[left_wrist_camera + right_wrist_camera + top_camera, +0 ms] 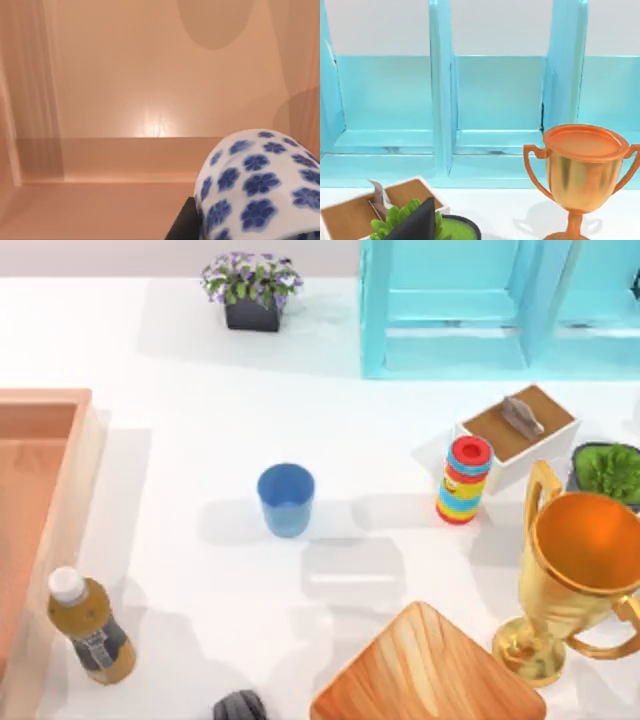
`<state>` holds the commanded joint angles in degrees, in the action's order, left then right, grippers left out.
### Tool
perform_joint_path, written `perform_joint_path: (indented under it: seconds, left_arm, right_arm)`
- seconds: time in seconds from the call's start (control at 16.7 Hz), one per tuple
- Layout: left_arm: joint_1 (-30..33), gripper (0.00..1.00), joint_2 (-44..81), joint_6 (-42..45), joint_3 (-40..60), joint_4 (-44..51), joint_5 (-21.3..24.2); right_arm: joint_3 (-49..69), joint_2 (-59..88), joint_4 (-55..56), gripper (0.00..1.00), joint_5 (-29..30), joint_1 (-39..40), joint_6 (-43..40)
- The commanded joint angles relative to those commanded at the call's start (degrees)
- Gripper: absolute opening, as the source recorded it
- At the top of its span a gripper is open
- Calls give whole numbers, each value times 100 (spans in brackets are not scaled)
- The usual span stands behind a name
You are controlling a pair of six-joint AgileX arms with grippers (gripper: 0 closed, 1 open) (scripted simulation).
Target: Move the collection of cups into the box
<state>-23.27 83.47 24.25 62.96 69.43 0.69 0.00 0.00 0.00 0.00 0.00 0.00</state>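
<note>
The white cup with blue flowers [255,185] fills the corner of the left wrist view, close to the camera and above the orange-brown floor of the box [125,75]. My left gripper [240,235] is shut on it, one dark finger [181,223] showing against its side. The plain blue cup [286,499] stands upright mid-table, well right of the box [40,470], which lies at the left edge. My right gripper [420,225] shows as one dark tip low in its wrist view, facing the trophy and the shelf.
A gold trophy [580,560] stands at the right, with a wooden board [425,670] in front. A ring-stack toy [464,480], a small white box [520,430], a green plant [610,472], a bottle [90,628], a flower pot [250,290] and a turquoise shelf [480,305] stand around.
</note>
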Motion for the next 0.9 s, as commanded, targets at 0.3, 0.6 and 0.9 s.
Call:
perform_joint_path:
  seconds: [0.3, 0.6, 0.9]
  left_arm:
    - [-17, 0, 27, 23, -322, -318, -7]
    - [-17, 30, 27, 23, -322, -318, -7]
    - [-17, 68, 27, 23, -322, -318, -7]
  right_arm:
    - [0, 0, 0, 100, 0, 0, 0]
    - [0, 0, 0, 100, 0, 0, 0]
    - [0, 0, 0, 100, 0, 0, 0]
